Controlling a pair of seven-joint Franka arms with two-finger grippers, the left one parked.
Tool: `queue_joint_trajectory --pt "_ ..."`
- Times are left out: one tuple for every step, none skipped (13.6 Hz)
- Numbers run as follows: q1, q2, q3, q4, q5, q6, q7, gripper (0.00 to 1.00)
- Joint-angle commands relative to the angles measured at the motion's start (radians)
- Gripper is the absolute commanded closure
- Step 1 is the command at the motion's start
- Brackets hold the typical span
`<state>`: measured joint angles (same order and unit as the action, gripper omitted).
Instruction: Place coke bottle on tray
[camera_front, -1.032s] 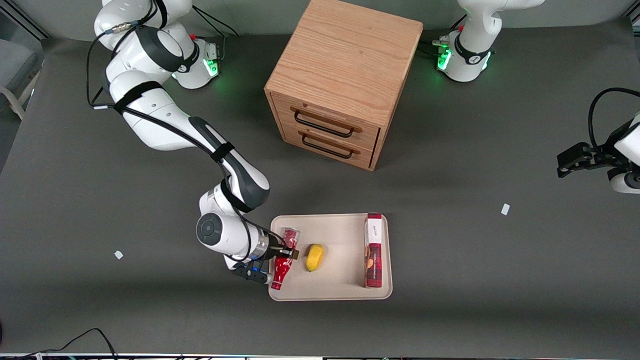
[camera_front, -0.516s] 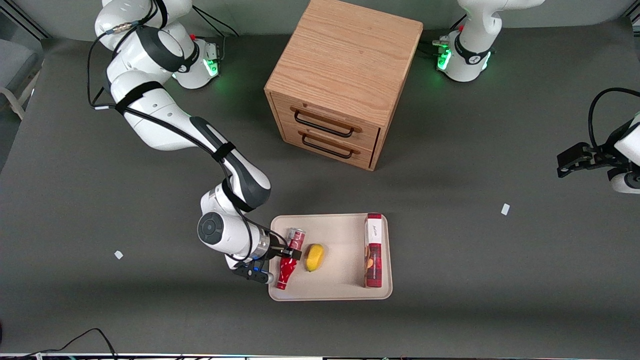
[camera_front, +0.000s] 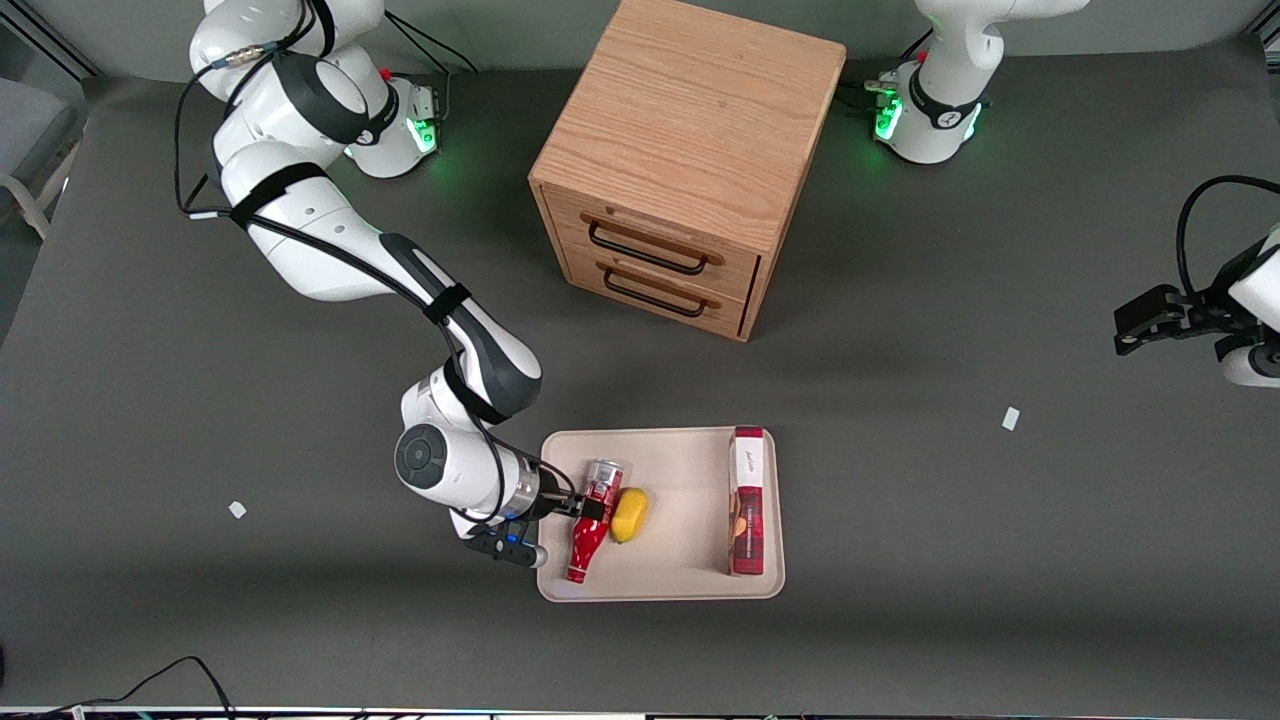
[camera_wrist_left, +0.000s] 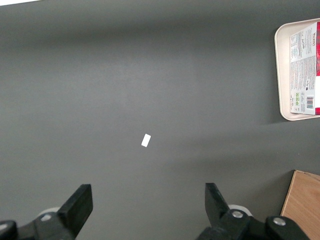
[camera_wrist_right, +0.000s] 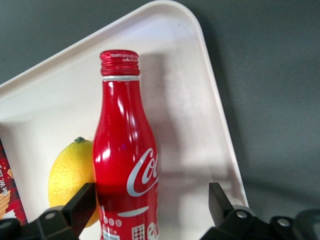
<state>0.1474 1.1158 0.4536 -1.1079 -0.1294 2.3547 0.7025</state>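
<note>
The coke bottle (camera_front: 583, 545) lies flat on the cream tray (camera_front: 680, 470), silver base toward the cabinet and red cap toward the front camera. It rests against a yellow lemon (camera_front: 629, 514). My right gripper (camera_front: 587, 508) is low over the bottle's middle at the tray's end toward the working arm. In the right wrist view the gripper (camera_wrist_right: 150, 202) is open and straddles the bottle (camera_wrist_right: 125, 150). One finger is against the bottle on the lemon (camera_wrist_right: 67, 172) side. The other finger stands well apart over the bare tray (camera_wrist_right: 190, 110).
A red-and-white box (camera_front: 747, 500) lies along the tray's end toward the parked arm, also in the left wrist view (camera_wrist_left: 304, 70). A wooden two-drawer cabinet (camera_front: 690, 150) stands farther from the front camera. Small white scraps (camera_front: 1011, 418) (camera_front: 237, 509) lie on the grey table.
The bottle has shifted from the tray's rim farther onto the tray, toward the lemon. The bottle now rests against the lemon.
</note>
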Motion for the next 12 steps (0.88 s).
queue_joint_trajectory --pt "-0.006 -0.037 0.005 0.017 -0.015 -0.021 0.018 0.0" --pt "-0.012 -0.077 0.007 0.01 -0.015 -0.076 0.018 0.0" --pt "-0.018 -0.127 0.007 0.005 -0.016 -0.134 0.018 0.0" --pt "-0.023 -0.193 0.007 -0.004 -0.016 -0.206 0.018 0.0" --pt "-0.035 -0.259 0.011 -0.01 -0.019 -0.291 0.017 0.0" --pt "-0.051 -0.339 0.014 -0.012 -0.022 -0.393 0.015 0.0" --pt "-0.063 -0.417 0.016 -0.012 -0.021 -0.498 0.008 0.0" --pt "-0.075 -0.486 0.01 -0.01 -0.021 -0.584 0.002 0.0" --pt "-0.081 -0.551 0.004 -0.012 -0.018 -0.66 0.0 0.0" --pt "-0.104 -0.633 -0.004 -0.01 -0.016 -0.758 -0.003 0.0" --pt "-0.115 -0.684 -0.028 -0.01 -0.012 -0.828 -0.023 0.0" --pt "-0.117 -0.738 -0.065 -0.012 -0.006 -0.909 -0.07 0.0"
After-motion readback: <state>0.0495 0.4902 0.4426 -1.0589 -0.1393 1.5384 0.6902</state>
